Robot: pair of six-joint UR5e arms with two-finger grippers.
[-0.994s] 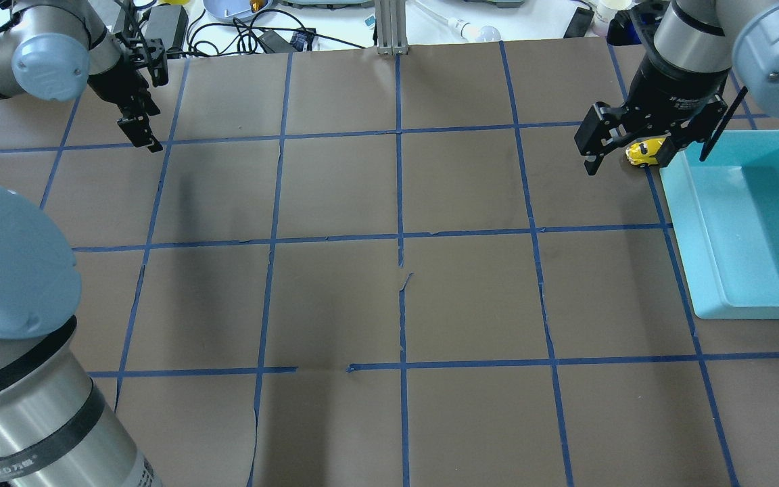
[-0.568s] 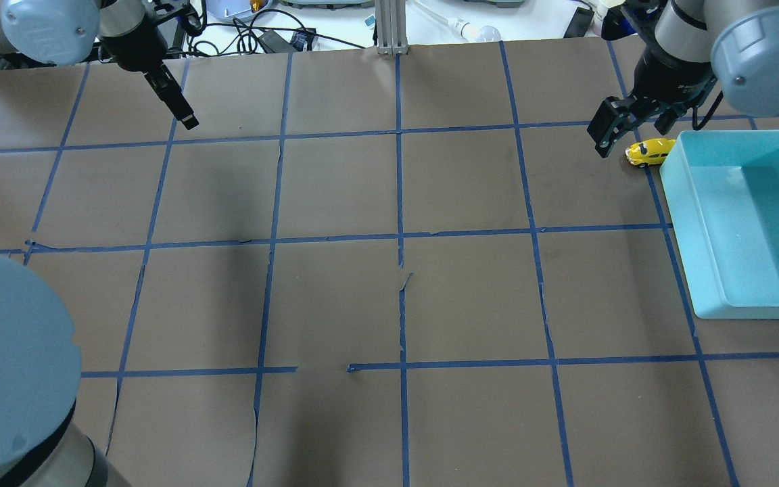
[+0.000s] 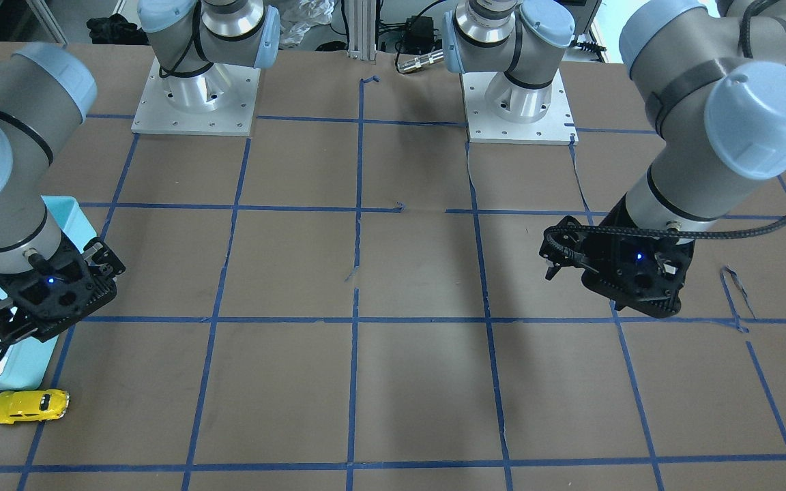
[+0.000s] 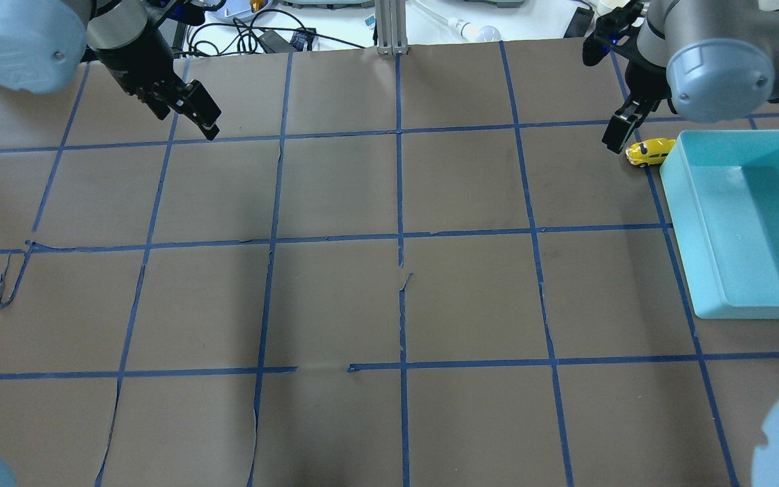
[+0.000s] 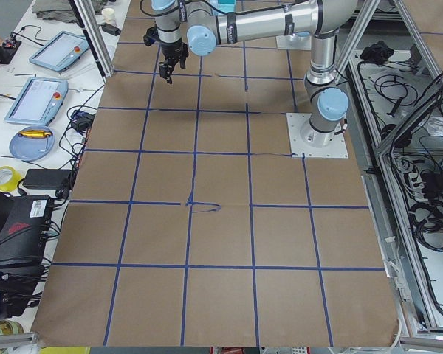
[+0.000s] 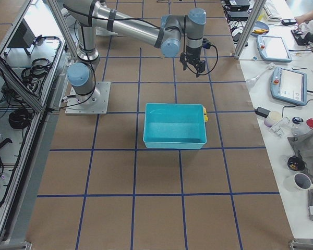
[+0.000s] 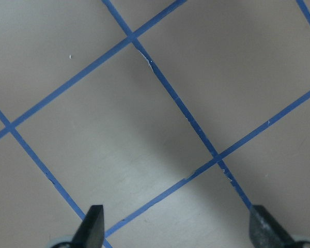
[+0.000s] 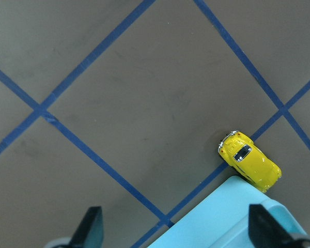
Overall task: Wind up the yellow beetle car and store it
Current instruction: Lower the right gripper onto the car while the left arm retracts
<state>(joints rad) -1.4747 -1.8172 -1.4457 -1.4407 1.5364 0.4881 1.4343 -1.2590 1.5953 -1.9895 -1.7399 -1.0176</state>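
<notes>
The yellow beetle car [image 4: 650, 151] stands on the brown table, just outside the far left corner of the teal bin [image 4: 686, 230]. It also shows in the front view [image 3: 29, 406] and the right wrist view [image 8: 249, 160], next to the bin's corner [image 8: 222, 219]. My right gripper [image 4: 623, 135] is open and empty. It hangs raised above the table, a little to the far left of the car and apart from it [image 8: 178, 232]. My left gripper [image 4: 201, 118] is open and empty above bare table at the far left [image 7: 178, 232].
Blue tape lines grid the brown paper, with a loose torn strip [image 4: 11, 277] at the left. Cables and devices [image 4: 261, 34] lie beyond the far edge. The arm bases [image 3: 195, 102] stand at the robot's side of the table. The bin [image 6: 175, 141] holds nothing.
My right gripper, which stood open over the car, has come lower and moved aside, and the car stays on the table. My left gripper has swung to the right.
</notes>
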